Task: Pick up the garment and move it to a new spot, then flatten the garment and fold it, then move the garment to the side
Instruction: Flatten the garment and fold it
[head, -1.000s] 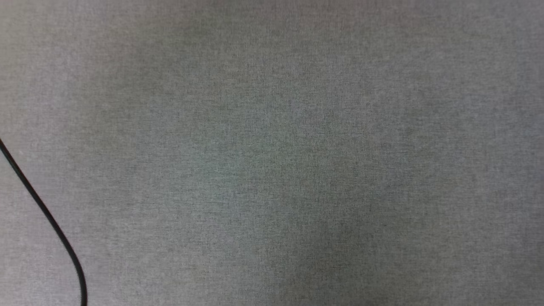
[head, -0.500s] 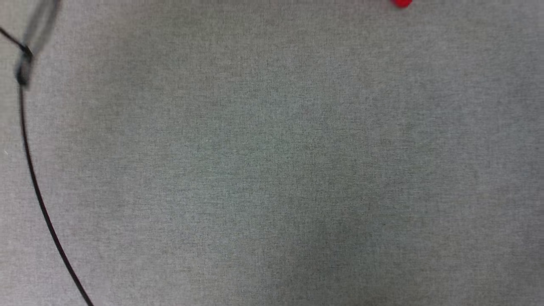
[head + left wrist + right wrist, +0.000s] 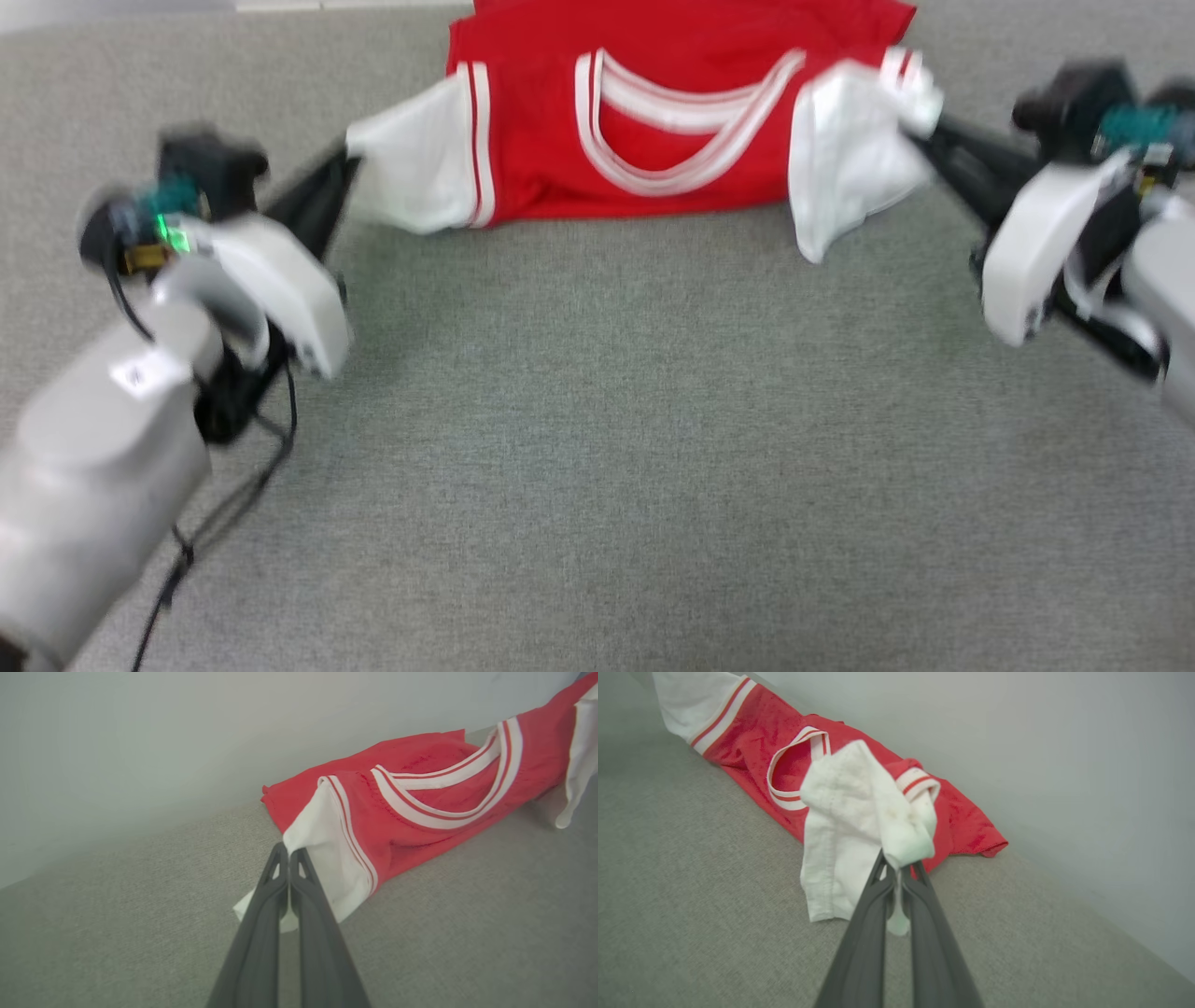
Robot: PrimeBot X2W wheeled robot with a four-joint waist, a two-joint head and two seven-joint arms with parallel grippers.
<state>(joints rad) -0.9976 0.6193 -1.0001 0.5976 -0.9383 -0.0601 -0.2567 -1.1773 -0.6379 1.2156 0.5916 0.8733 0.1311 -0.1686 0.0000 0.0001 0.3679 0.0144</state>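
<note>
The garment point(image 3: 681, 103) is a red shirt with white sleeves and a striped V collar, stretched along the far side of the grey table point(image 3: 597, 448). My left gripper point(image 3: 347, 166) is shut on the edge of the white sleeve at the left. My right gripper point(image 3: 920, 138) is shut on the bunched white sleeve at the right. The left wrist view has the left gripper point(image 3: 288, 853) pinching the sleeve of the garment point(image 3: 420, 807). Along the right wrist view, the right gripper point(image 3: 899, 864) clamps a white fold of the garment point(image 3: 756, 732), which hangs over its fingertips.
A pale wall point(image 3: 187, 732) rises right behind the garment, at the table's far edge. A thin black cable point(image 3: 187, 546) trails from my left forearm at the lower left. Bare grey cloth lies in front of the garment.
The head camera has swung upward. Earlier it looked at bare grey cloth and a cable; now the garment and both arms are in the picture.
</note>
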